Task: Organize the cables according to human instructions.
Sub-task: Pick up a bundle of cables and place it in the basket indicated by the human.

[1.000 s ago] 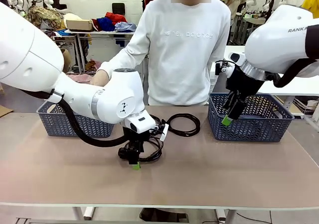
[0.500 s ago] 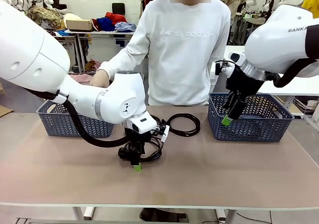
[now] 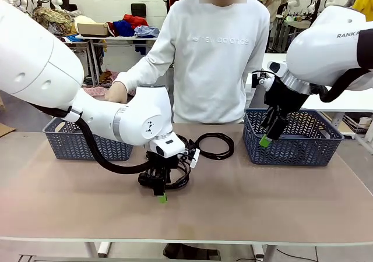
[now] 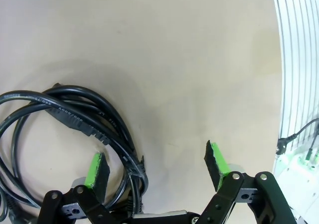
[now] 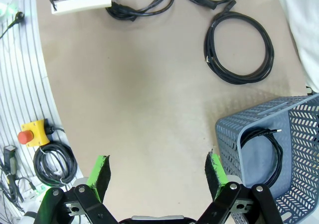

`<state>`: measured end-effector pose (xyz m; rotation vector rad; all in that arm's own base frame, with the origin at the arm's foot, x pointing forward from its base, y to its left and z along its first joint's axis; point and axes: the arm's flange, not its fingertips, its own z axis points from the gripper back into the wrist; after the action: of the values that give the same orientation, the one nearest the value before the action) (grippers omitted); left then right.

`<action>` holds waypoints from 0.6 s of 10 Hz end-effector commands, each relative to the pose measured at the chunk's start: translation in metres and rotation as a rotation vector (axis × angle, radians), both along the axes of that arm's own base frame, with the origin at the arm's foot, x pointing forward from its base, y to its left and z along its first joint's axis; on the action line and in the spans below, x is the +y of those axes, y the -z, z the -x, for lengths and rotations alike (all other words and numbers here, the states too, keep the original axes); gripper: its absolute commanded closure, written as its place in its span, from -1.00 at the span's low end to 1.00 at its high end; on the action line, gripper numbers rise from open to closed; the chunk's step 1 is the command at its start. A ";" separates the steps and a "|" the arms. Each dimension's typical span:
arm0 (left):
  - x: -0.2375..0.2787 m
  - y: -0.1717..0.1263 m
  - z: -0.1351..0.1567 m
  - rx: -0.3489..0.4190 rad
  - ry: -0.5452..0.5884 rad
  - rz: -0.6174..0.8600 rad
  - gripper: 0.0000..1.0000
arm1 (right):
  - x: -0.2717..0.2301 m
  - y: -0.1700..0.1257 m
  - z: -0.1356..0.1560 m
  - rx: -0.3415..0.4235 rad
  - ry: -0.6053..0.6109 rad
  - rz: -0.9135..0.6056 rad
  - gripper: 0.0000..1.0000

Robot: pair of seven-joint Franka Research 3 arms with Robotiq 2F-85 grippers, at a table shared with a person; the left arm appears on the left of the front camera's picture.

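I look across a matte tan surface (image 3: 262, 209), evenly lit from above, with only soft shadows on it. Beyond its far left corner a table (image 3: 99, 39) heaped with clothes (image 3: 129, 24) stands against a plain white wall (image 3: 116, 0). The floor (image 3: 17, 119) off the left edge is pale grey. Past the far right corner sits a white-topped table (image 3: 349, 102).

Front faces the person (image 3: 215, 58); 2 wrist cameras overlook the table (image 4: 174, 59).
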<state>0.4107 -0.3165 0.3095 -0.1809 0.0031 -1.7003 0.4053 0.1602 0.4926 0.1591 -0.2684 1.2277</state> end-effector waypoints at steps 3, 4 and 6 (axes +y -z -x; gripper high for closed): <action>0.004 0.005 0.005 0.044 -0.004 0.007 -1.00 | 0.002 -0.002 -0.002 0.001 0.000 0.002 -1.00; 0.004 0.005 0.006 0.043 -0.008 0.007 -1.00 | 0.002 -0.002 -0.002 0.001 0.000 0.002 -1.00; 0.005 0.005 0.006 0.030 -0.026 0.015 -1.00 | 0.002 -0.002 -0.002 0.001 0.000 0.002 -1.00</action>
<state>0.4084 -0.3148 0.3038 -0.1999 0.0297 -1.6902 0.4053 0.1602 0.4926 0.1591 -0.2684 1.2278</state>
